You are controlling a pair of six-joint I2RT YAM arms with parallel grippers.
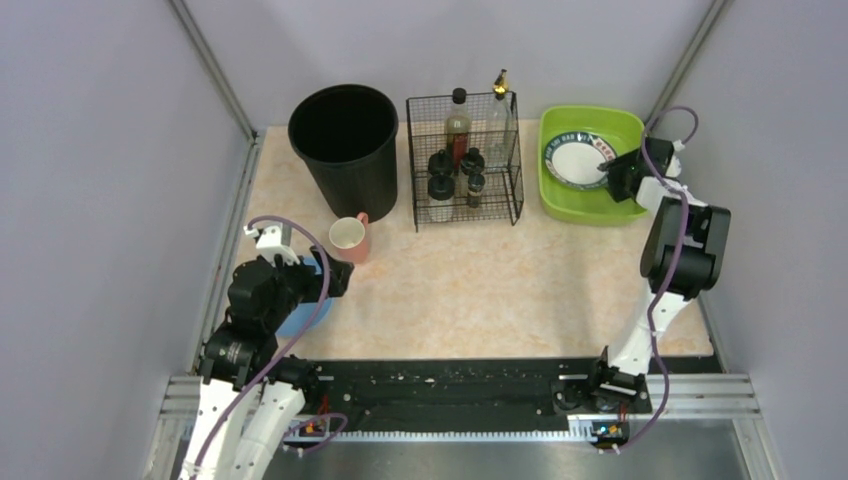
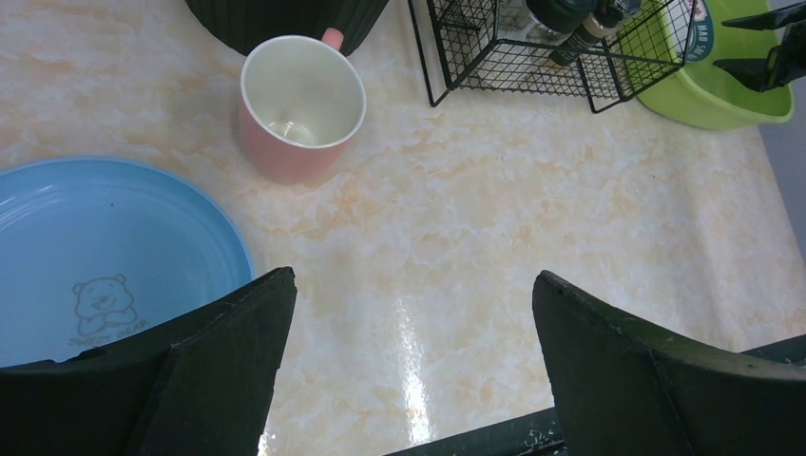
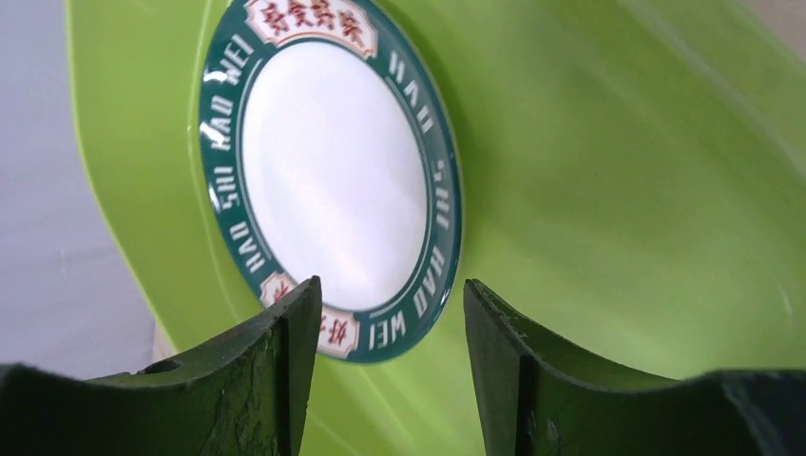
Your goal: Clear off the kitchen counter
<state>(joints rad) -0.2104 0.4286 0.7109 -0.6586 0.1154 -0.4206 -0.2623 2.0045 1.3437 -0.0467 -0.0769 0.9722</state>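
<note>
The bench (image 1: 480,290) is one flat peach-beige slab with a faint marbled pattern. It spreads ahead of both grippers and under the left one, and takes up most of the floor of the enclosure.

The left gripper (image 2: 413,280) hangs low over the bench's near left part, fingers spread wide with nothing between them. Under and beside its left finger lies one blue plate (image 2: 105,237) (a small bear is printed on it). Ahead of this gripper stands one pink mug (image 2: 302,100), upright and white inside. Just beyond the mug is one black bin (image 1: 345,150).

Further ahead and to the right of that gripper is one black wire rack (image 1: 465,160). It holds two tall bottles at the back and, as far as I can count, four small dark-capped jars.

The right gripper (image 3: 390,285) is over one lime-green tray (image 1: 580,212) at the far right. Its fingers are parted a moderate way and clamp nothing. Right in front of them one white plate (image 3: 328,180) with a green lettered rim leans against the tray wall.

Plain grey walls close the bench on three sides, with metal posts in the two far corners. A black rail runs along the near edge, behind both grippers.
</note>
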